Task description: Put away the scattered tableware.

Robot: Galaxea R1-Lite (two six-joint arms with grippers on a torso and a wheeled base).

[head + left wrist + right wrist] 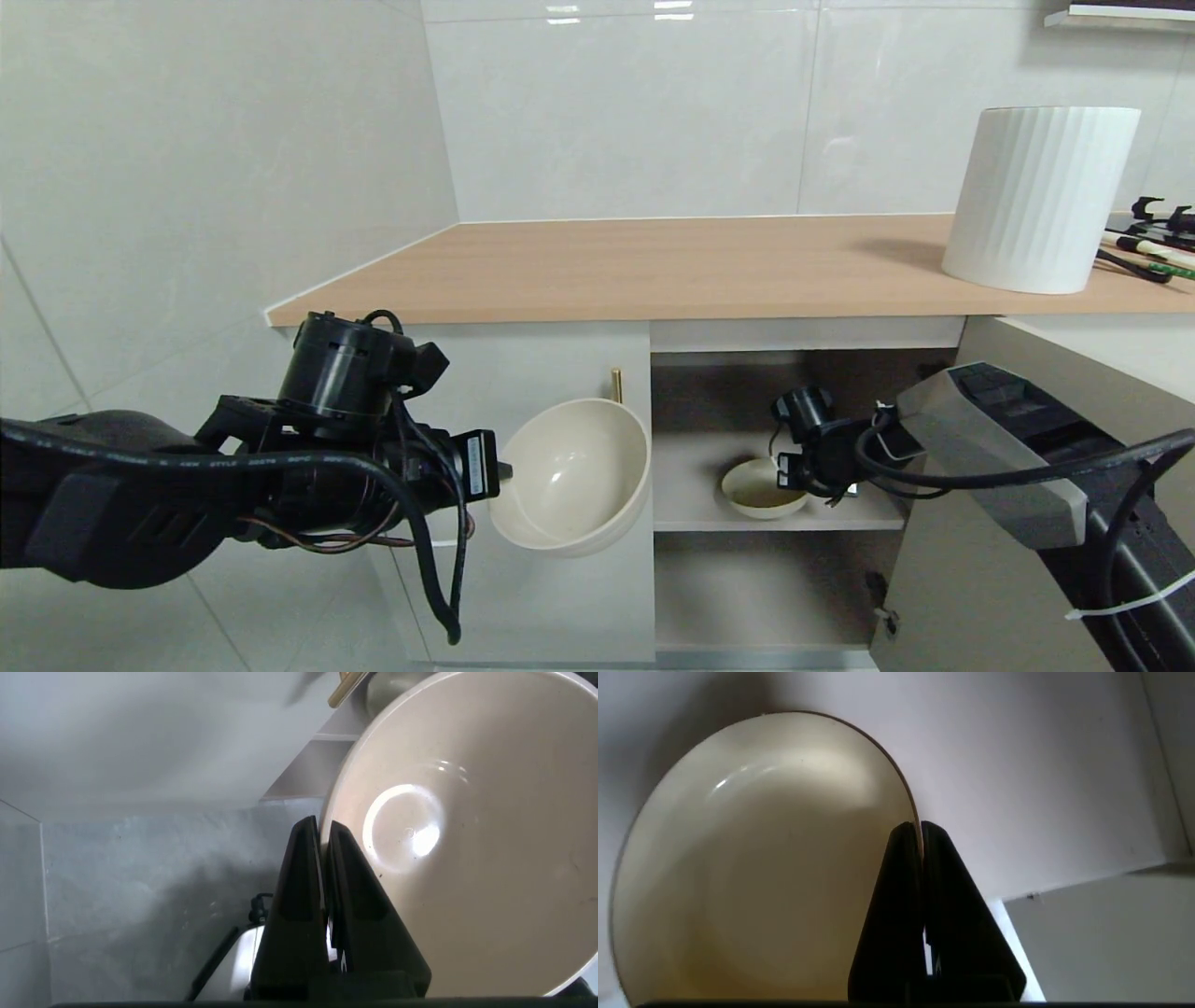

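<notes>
The open white cabinet [691,509] sat under the light wooden worktop [653,266], where a tall white ribbed container [1041,196] stood with its inside hidden. Before the closed door, the left gripper [499,471] [325,835] held its fingers [299,887] clamped on the rim of a large cream bowl [574,476] [467,831], which was empty and tipped sideways. On the cabinet's shelf, the right gripper [822,485] [920,840] pinched the rim of a smaller, empty cream bowl [758,487] [757,859].

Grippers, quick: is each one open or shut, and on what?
Left gripper: shut on the rim of the large bowl.
Right gripper: shut on the rim of the small bowl, at the cabinet shelf.
</notes>
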